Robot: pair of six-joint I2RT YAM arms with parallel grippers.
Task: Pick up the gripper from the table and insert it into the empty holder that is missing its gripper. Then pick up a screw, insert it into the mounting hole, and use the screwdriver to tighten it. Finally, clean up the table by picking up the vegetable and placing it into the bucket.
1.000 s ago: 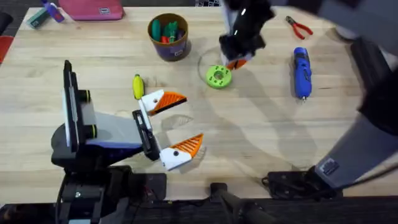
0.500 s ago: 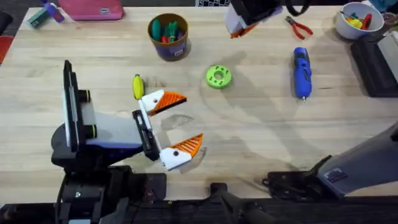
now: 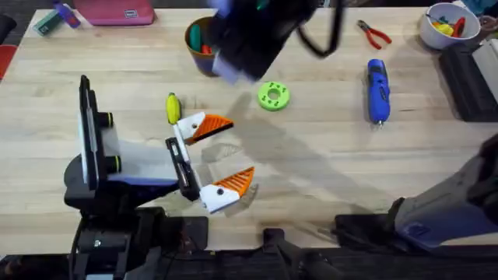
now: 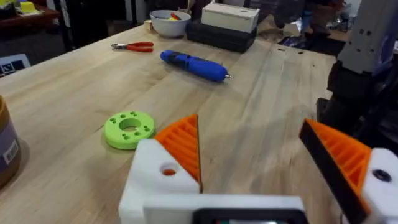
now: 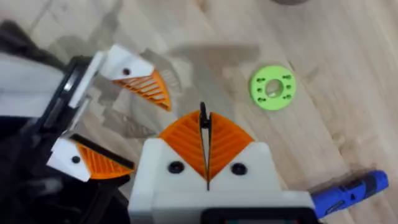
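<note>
Right gripper [image 5: 203,124]: holding its two orange fingers nearly shut, leaving a narrow gap, and gripping a small black screw at the tips. Looking down on the left gripper [image 5: 124,124] and the green disc [image 5: 272,87].

Right arm [image 3: 257,35]: hanging high over the table [image 3: 327,179] as a dark blur, reaching across the middle and covering most of the bucket [image 3: 196,40].

Left gripper [image 3: 222,154]: lying low on the table with its fingers spread wide, holding nothing, and carrying an orange finger on each white block.

Vegetable [image 3: 172,108]: lying flat on the table, just beside the left gripper's upper finger, at about ten o'clock from it. Bucket standing at about one o'clock from the vegetable, green disc [image 3: 273,96] at three o'clock, screwdriver [image 3: 377,91] well apart at three o'clock beyond the disc.

Judgement: taking the screw-insertion step as the one in hand. Recommending keeping the fingers shut on the screw, bringing it to the mounting hole on the left gripper, taking care to avoid striking the left finger, inserting it, then releasing and lifting clear.
</note>
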